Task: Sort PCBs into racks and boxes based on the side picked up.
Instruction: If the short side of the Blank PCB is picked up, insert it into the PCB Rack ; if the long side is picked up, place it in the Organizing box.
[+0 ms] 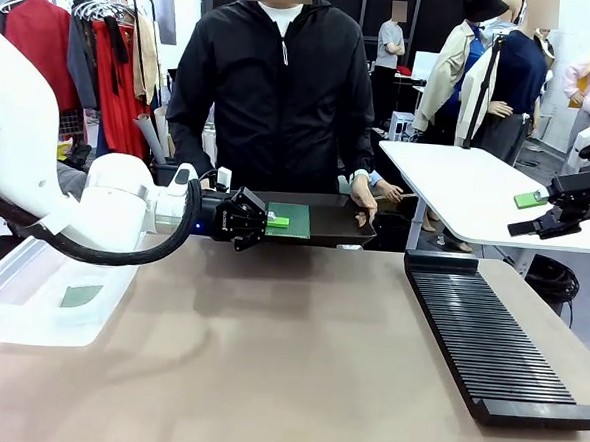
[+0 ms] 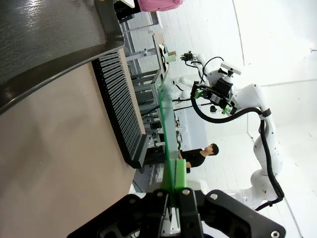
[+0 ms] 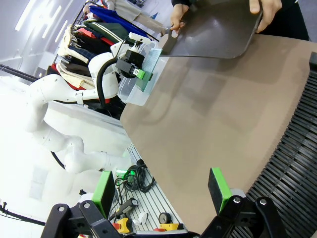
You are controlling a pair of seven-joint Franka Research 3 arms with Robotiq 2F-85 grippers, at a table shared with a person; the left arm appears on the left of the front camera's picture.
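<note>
- Left gripper (image 1: 272, 221) is clamped on 1 PCB (image 1: 293, 221), held above the black tray (image 1: 340, 224) in the person's hands.
- Right gripper (image 3: 163, 191) hangs wide apart, holding nothing, near the rack (image 1: 496, 341).
- 1 more PCB (image 1: 80, 295) lies in the clear box (image 1: 24, 305).

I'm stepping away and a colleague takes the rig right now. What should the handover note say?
Left tool: shut on a PCB, held just above the black tray that the person's hands hold at the far edge.
Right tool: open, empty, raised off to the right, over the near end of the rack.
Box, on the left: one PCB already inside.
Rack, on the right: slots look empty.
Left: place the held PCB in box or rack according to its side, then continue with further boards.
</note>
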